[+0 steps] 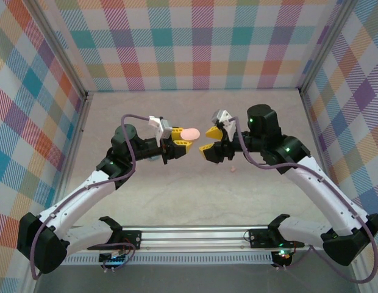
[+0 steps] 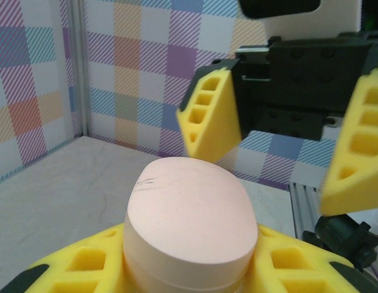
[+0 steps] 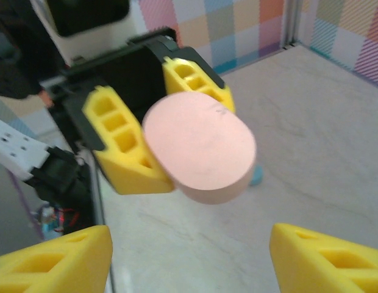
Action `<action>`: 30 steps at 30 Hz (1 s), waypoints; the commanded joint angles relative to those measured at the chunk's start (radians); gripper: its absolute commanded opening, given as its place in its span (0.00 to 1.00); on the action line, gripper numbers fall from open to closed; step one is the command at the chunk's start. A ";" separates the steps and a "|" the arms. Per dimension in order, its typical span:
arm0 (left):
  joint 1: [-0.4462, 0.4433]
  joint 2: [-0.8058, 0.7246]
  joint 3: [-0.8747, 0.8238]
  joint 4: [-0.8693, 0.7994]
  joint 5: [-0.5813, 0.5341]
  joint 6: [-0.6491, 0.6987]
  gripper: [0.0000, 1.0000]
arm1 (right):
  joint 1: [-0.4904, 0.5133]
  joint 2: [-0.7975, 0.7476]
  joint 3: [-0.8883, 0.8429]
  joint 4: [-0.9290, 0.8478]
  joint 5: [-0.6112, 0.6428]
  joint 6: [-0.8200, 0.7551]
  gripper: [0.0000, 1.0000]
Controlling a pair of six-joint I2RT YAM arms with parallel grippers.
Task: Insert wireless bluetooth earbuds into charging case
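Top cam: I see L fingers (image 1: pixel 181 146) clamped on a pink oval case (image 1: pixel 190 132) held off the table (image 1: pixel 195 201). R fingers (image 1: pixel 208 148) spread wide, empty, facing it. One tiny pink earbud (image 1: pixel 233 169) lies on the table near the R arm.
L wrist cam: case lid shut, contents hidden. Faint scratch marks on lid, no legible text.
R wrist cam: light-blue bit (image 3: pixel 257 177) peeks from behind the case, can't ID.

The pink case (image 3: pixel 198 146) hides all but an edge of a light blue thing (image 3: pixel 257 177).
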 commanded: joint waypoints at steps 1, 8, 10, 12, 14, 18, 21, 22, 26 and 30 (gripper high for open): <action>0.002 -0.024 -0.010 -0.011 0.032 -0.013 0.31 | 0.010 0.025 0.021 -0.022 0.060 -0.111 0.69; 0.002 -0.019 -0.004 -0.033 0.053 -0.005 0.31 | 0.010 0.060 0.057 -0.019 0.076 -0.097 0.69; 0.002 -0.019 -0.003 -0.044 0.055 0.001 0.30 | 0.010 0.063 0.066 -0.018 0.065 -0.092 0.69; 0.002 -0.017 -0.003 -0.046 0.058 0.001 0.30 | 0.010 0.064 0.072 -0.016 0.053 -0.087 0.69; 0.002 -0.016 -0.001 -0.046 0.061 0.001 0.30 | 0.010 0.066 0.074 -0.015 0.048 -0.085 0.69; 0.001 -0.011 0.003 -0.046 0.071 0.002 0.30 | 0.010 0.077 0.081 -0.016 0.039 -0.084 0.69; -0.001 -0.007 0.008 -0.049 0.079 0.001 0.30 | 0.010 0.090 0.090 -0.018 0.042 -0.071 0.69; -0.001 -0.006 0.010 -0.051 0.082 0.001 0.29 | 0.010 0.093 0.096 -0.019 0.043 -0.064 0.69; -0.002 -0.002 0.011 -0.072 0.090 0.011 0.28 | 0.010 0.096 0.122 -0.021 0.044 -0.035 0.69; -0.005 -0.001 0.007 -0.071 0.092 0.017 0.28 | 0.010 0.100 0.145 -0.036 0.059 -0.024 0.69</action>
